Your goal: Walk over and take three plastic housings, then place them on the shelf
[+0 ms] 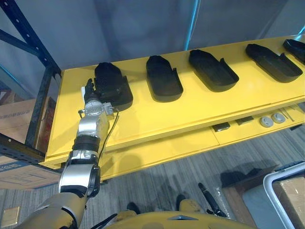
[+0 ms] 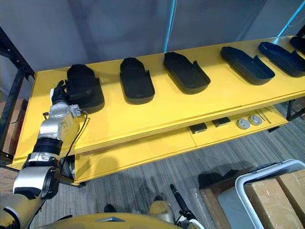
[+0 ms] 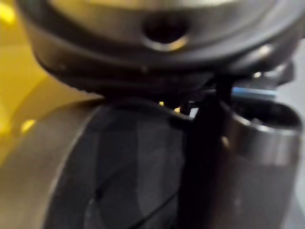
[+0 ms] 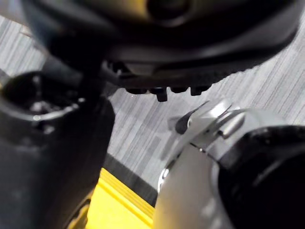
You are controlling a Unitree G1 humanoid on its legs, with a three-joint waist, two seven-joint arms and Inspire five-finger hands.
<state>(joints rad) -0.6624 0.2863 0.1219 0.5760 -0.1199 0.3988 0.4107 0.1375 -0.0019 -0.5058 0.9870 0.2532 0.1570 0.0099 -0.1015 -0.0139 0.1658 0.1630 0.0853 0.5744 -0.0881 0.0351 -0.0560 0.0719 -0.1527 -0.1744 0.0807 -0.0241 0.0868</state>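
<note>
Several black plastic housings lie in a row on the yellow shelf (image 1: 143, 119). The leftmost housing (image 1: 114, 86) has my left hand (image 1: 90, 91) against its left edge. In the left wrist view that housing (image 3: 128, 167) fills the space close under the hand. The hand is dark against the dark housing, so its grip does not read. To the right lie a second housing (image 1: 163, 78), a third housing (image 1: 212, 70) and further ones (image 1: 273, 62). My right hand (image 4: 157, 38) hangs low over the grey floor, away from the shelf.
A lower yellow shelf board (image 1: 248, 131) carries two grey round discs (image 1: 267, 121) and small dark blocks (image 1: 221, 127). A dark rack upright (image 1: 40, 102) stands at the left with cardboard boxes (image 1: 16, 119) behind it. A white-framed cart (image 1: 286, 191) with a box stands at the lower right.
</note>
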